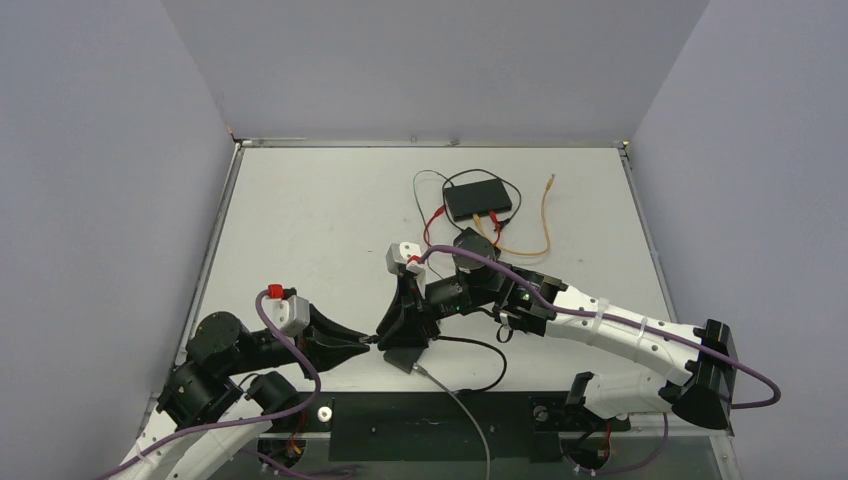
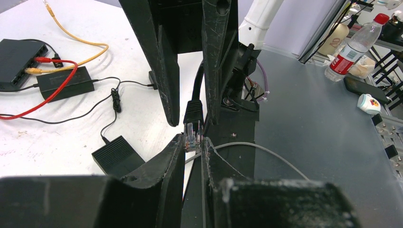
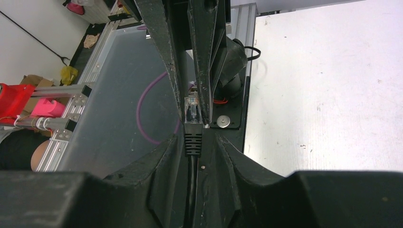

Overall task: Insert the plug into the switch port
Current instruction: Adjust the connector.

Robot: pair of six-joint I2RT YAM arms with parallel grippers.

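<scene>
The plug (image 2: 192,133), a clear connector with a black ribbed boot, hangs between both grippers near the table's front middle. My left gripper (image 2: 194,142) is shut on its clear tip. My right gripper (image 3: 196,140) faces it from the other side, open, its fingers standing around the boot (image 3: 193,140) with gaps on either side. The plug's black cable (image 1: 490,360) loops off behind the right gripper. The switch (image 1: 478,198), a flat black box, lies far back on the table and shows at the left wrist view's left edge as the switch (image 2: 16,57).
A red cable (image 1: 432,225) and an orange cable (image 1: 545,215) run from the switch's ports. A black adapter (image 2: 64,83) and a small ribbed black box (image 2: 116,154) lie on the table. A grey cable (image 1: 455,395) crosses the black front plate (image 1: 430,415).
</scene>
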